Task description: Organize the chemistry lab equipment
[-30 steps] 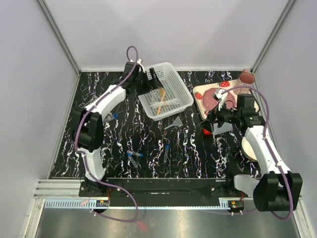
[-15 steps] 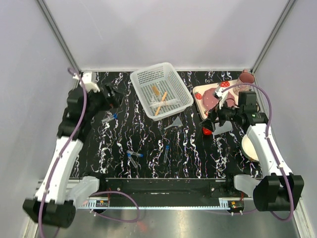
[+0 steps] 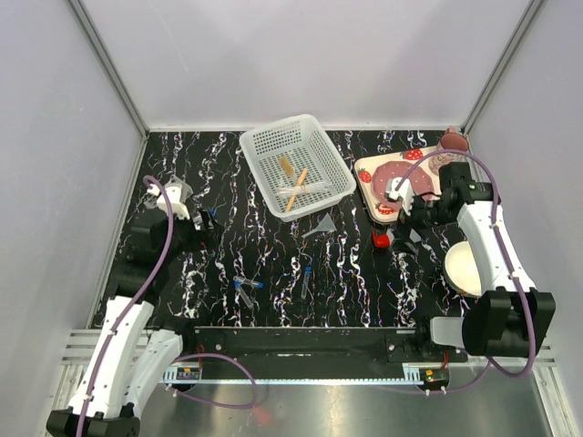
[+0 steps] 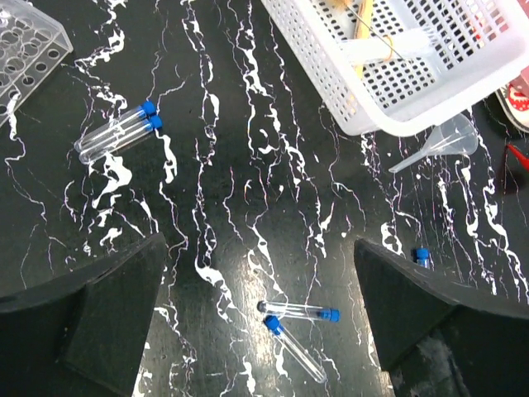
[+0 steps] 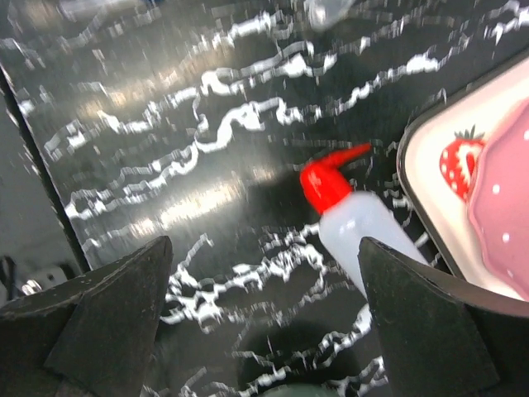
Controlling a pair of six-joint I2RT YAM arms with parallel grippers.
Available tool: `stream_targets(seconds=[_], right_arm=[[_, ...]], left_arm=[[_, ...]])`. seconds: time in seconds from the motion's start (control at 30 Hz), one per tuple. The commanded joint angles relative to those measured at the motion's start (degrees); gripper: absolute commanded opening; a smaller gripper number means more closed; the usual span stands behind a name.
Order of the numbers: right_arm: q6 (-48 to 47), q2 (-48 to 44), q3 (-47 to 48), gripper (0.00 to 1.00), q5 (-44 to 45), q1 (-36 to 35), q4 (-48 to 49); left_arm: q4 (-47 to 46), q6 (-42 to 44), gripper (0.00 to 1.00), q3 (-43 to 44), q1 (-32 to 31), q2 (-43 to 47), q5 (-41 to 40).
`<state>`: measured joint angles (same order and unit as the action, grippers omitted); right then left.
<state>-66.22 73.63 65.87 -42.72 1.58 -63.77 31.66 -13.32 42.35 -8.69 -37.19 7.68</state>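
White walls close in on three sides of a black table (image 3: 273, 314) veined with white like marble. Two white arms reach onto it from the near edge. The left gripper (image 4: 260, 248) hangs over the left part of the table with its jaws spread wide and nothing between them. The right gripper (image 5: 264, 248) is just as wide apart and also empty. It hovers just above the squeeze bottle (image 5: 364, 225) without touching it.

A white mesh basket (image 3: 297, 168) stands at the back, near the middle. To its right is a strawberry-print tray (image 3: 366, 170) bearing a pink plate (image 3: 401, 177), with a pink mug (image 3: 454, 142) at the far corner. A cream bowl (image 3: 465, 269) sits by the right edge, partly under the right arm.

The translucent bottle with its red nozzle appears to lie on its side on the bare table, just beside the tray's near edge. A clear tube rack (image 4: 25, 50) stands at the left, close to the left arm. The clear funnel (image 4: 450, 139) lies tipped over just in front of the basket.

Blue-capped tubes are scattered on the table. Two (image 4: 120, 132) lie side by side near the rack, and two more (image 4: 293, 327) meet at an angle near the front. Only the cap of another (image 4: 421, 255) shows from the left wrist. Thin orange sticks (image 3: 296, 187) lie inside the basket, with something clear and tube-like across them.
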Motion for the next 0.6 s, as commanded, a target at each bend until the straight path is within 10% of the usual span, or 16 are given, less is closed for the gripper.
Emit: stream_targets(seconds=[0.0, 0.57], right_arm=[[-14.8, 2.0, 2.5, 1.0, 9.4, 2.0, -7.9], [-42.7, 7.8, -1.9, 1.0, 17.9, 2.0, 5.3]], left_arm=[[-1.7, 0.4, 0.99, -0.3, 0.1, 3.1, -0.4], [-2.1, 0.6, 0.99, -0.3, 0.1, 0.4, 0.4]])
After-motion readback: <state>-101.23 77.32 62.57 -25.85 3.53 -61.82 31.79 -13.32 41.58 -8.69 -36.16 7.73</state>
